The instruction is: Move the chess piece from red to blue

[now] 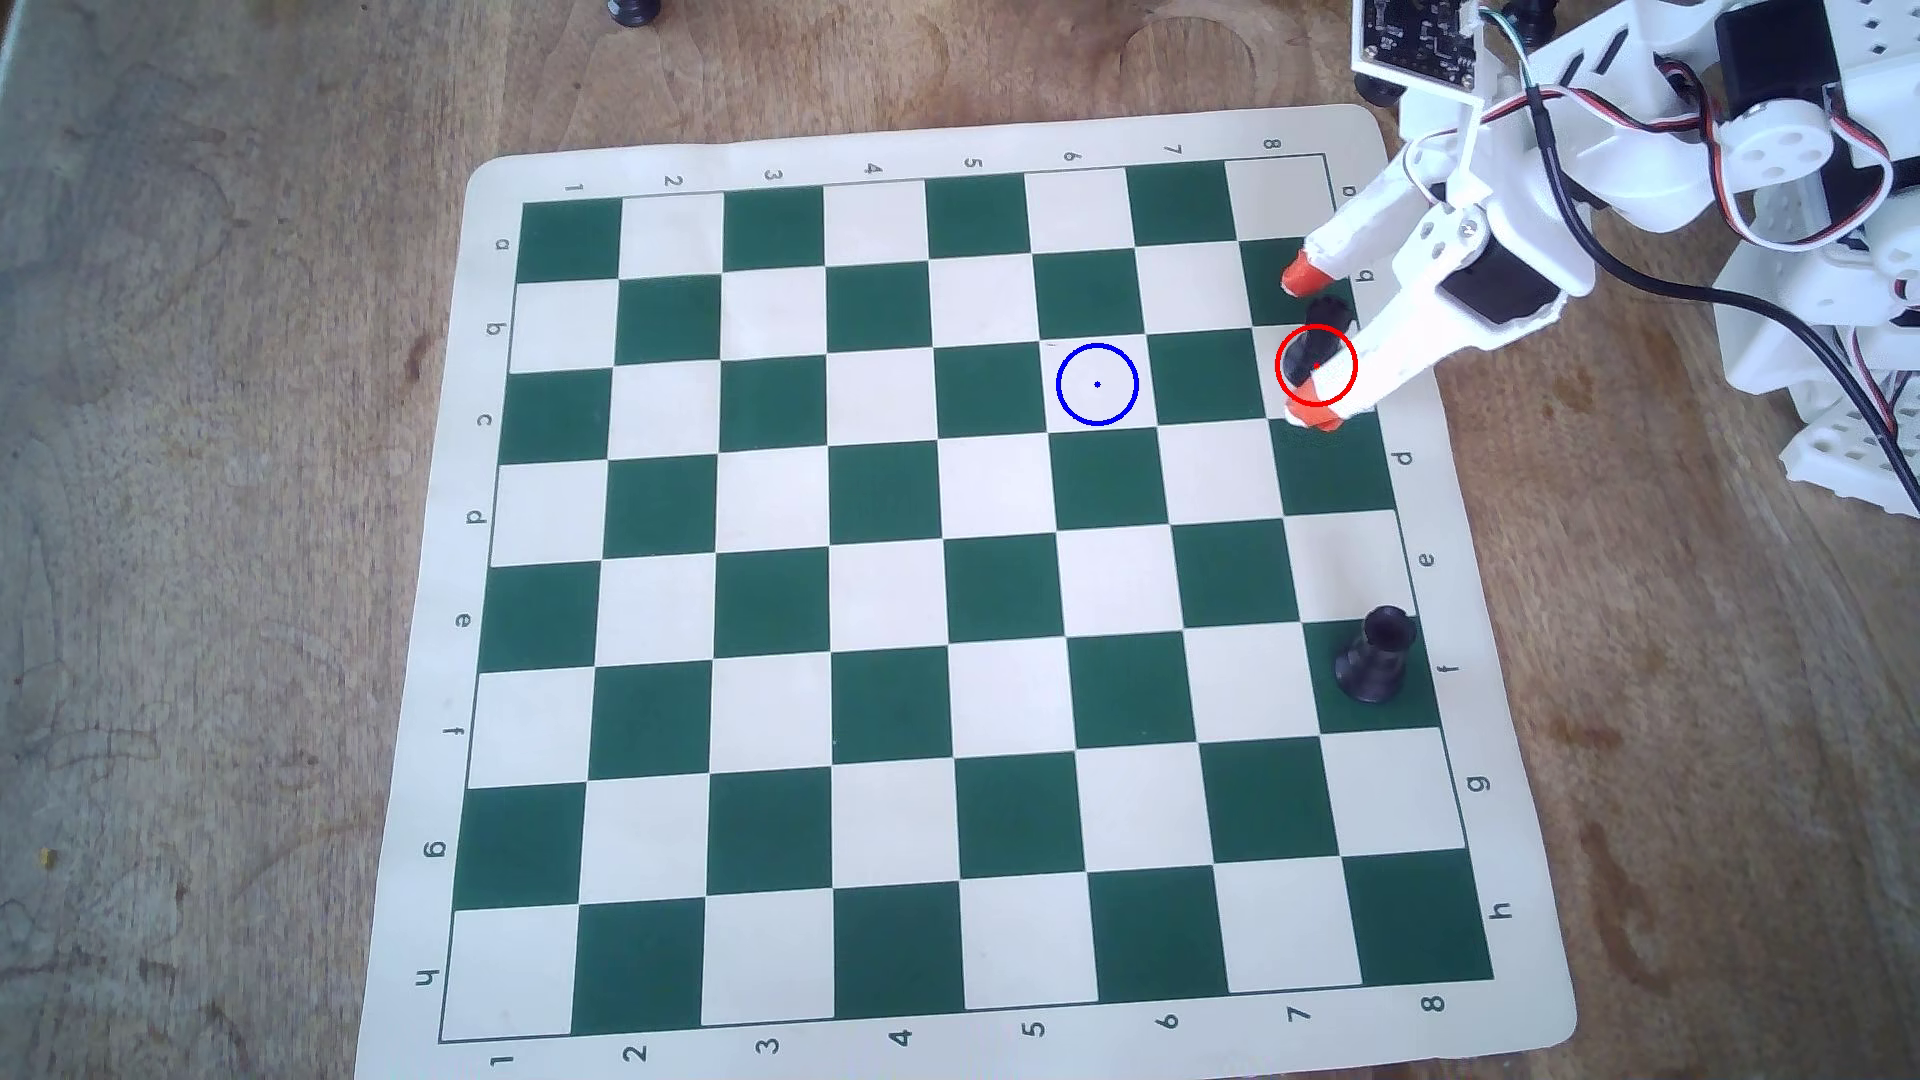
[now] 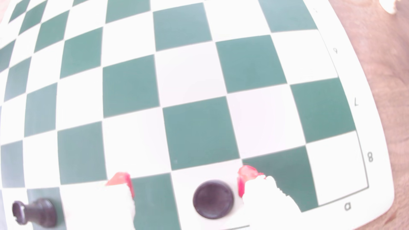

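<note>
The chess piece [image 1: 1301, 359] is small and black and stands on the red circle [image 1: 1316, 326] at the board's right edge in the overhead view. In the wrist view it shows from above as a dark round top [image 2: 213, 199]. My gripper [image 1: 1307, 346] is open, with one orange-tipped finger on each side of the piece. In the wrist view the gripper [image 2: 183, 178] has the piece closer to the right fingertip [image 2: 243, 179], with a small gap between them. The blue circle [image 1: 1097, 345] lies on a white square two squares left of the red one, with nothing on it.
A second black piece [image 1: 1374, 654] stands on a green square lower on the right column and shows in the wrist view [image 2: 33, 212]. The green and white mat [image 1: 727, 145] lies on a wooden table. The arm's body and cables [image 1: 1662, 187] fill the top right. Another dark piece [image 1: 634, 10] stands off the board.
</note>
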Robot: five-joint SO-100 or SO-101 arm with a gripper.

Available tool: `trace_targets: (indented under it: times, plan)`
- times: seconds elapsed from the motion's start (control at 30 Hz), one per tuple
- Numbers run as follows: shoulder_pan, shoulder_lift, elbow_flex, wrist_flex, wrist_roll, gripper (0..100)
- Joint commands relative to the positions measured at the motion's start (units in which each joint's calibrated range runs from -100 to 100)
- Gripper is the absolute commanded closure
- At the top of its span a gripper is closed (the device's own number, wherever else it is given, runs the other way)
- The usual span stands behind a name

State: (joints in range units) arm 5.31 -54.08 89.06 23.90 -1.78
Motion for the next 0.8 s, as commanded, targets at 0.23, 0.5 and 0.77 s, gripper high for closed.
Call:
trace_targets:
  times: [0.23,0.5,0.77]
  plan:
    - [0.6,-1.52,0.69,-0.97,0.34,77]
    - [0.44,-2.62,1.05,-1.05,0.34,89]
    - [0.28,-3.22,1.87,-1.05,0.73,97]
